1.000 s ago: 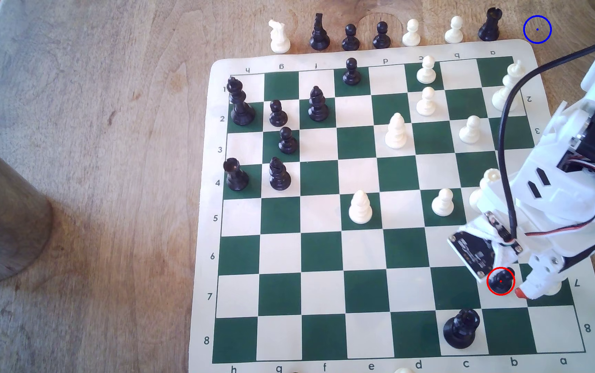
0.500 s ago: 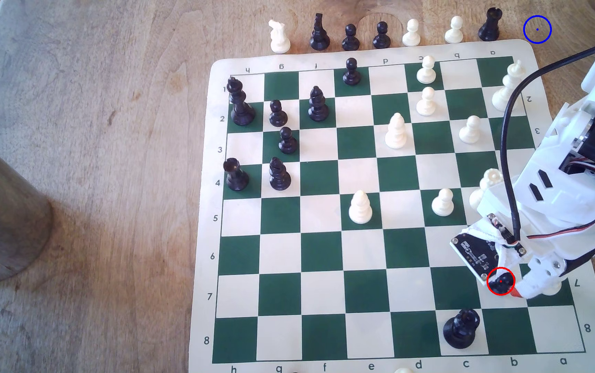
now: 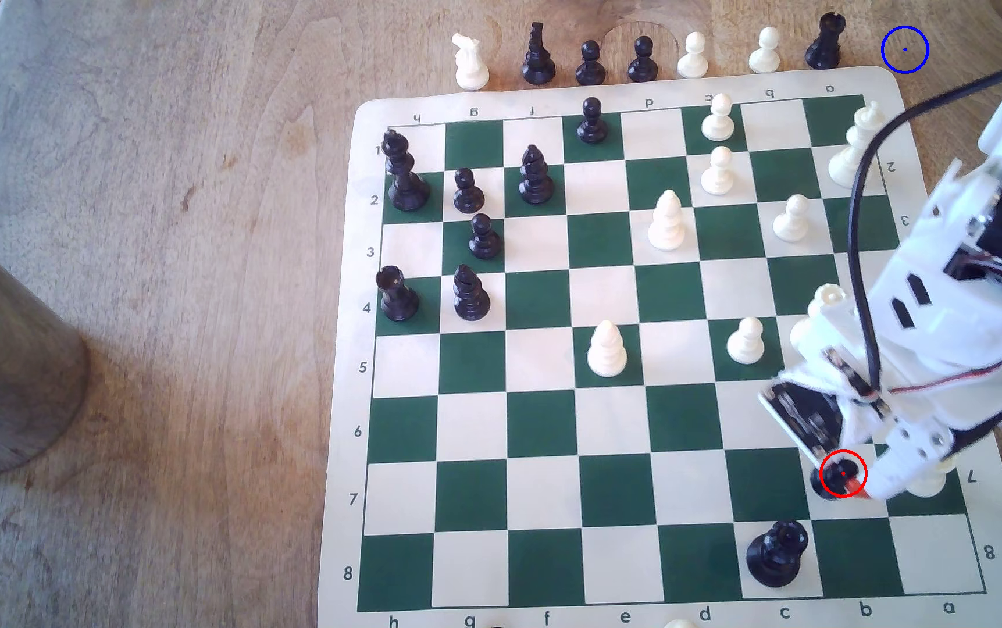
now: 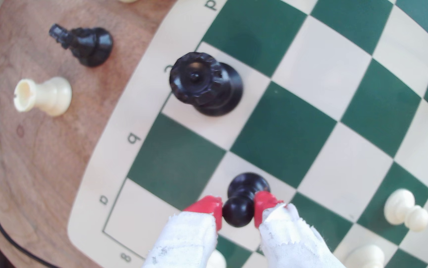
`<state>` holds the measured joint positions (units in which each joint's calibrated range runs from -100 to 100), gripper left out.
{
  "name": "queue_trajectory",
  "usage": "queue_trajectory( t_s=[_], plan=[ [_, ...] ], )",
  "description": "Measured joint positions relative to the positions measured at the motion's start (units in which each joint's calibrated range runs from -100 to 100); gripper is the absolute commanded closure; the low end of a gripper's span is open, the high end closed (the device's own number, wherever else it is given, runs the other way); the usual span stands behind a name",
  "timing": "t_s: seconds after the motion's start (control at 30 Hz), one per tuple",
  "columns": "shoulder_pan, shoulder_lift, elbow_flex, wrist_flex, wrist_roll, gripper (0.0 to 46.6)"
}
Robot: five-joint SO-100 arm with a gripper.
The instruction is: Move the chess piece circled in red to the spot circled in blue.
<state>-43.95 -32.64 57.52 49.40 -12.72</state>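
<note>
The chess piece, a small black pawn (image 3: 826, 483), stands on a light square in row 7, near the exterior view's right edge, under the red ring. In the wrist view the pawn (image 4: 243, 198) leans, its round base offset from its ball head. My gripper (image 4: 238, 209) is shut on the pawn, with the red fingertips (image 4: 212, 206) pressing the head from both sides. In the exterior view the gripper (image 3: 856, 484) partly covers the piece. The spot, a blue ring (image 3: 905, 49) on bare wood, lies off the board's far right corner.
A black queen (image 3: 778, 552) stands one row nearer, also seen up close (image 4: 205, 82). A white pawn (image 3: 927, 483) sits just behind the fingers. A black rook (image 3: 826, 42) ends the off-board row beside the blue ring. A black cable (image 3: 861, 199) arcs over the board's right side.
The red-tipped finger has swung in toward the pawn and the gripper has shut on its head. The pawn's base now pokes out of the red ring toward the exterior view's left.
</note>
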Motion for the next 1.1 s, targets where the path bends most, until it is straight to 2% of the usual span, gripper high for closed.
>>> queue_trajectory(
  t_s=[0.17,0.43,0.47,0.5,0.6,0.63,0.77,0.8,0.9,0.97,1.1],
  plan=[
    [3.5,-4.0,-5.2,6.8,-0.1,46.4],
    [16.7,-15.9,-14.3,20.8,-0.2,46.4],
    [18.1,-17.3,-14.7,21.9,0.4,46.4],
    [23.2,-19.9,-15.5,23.2,0.9,46.4],
    [29.8,-23.1,-16.4,24.8,1.7,46.4],
    [34.2,-25.1,-18.3,26.9,2.2,46.4],
    [41.1,-26.1,-23.4,30.8,2.7,46.4],
    [46.1,-26.1,-25.9,31.2,2.6,46.4],
    [51.8,-25.2,-28.0,31.3,2.6,46.4],
    [61.4,-23.6,-28.3,31.3,2.9,46.4],
    [72.6,-25.2,-28.3,32.0,1.9,46.4]
  ],
)
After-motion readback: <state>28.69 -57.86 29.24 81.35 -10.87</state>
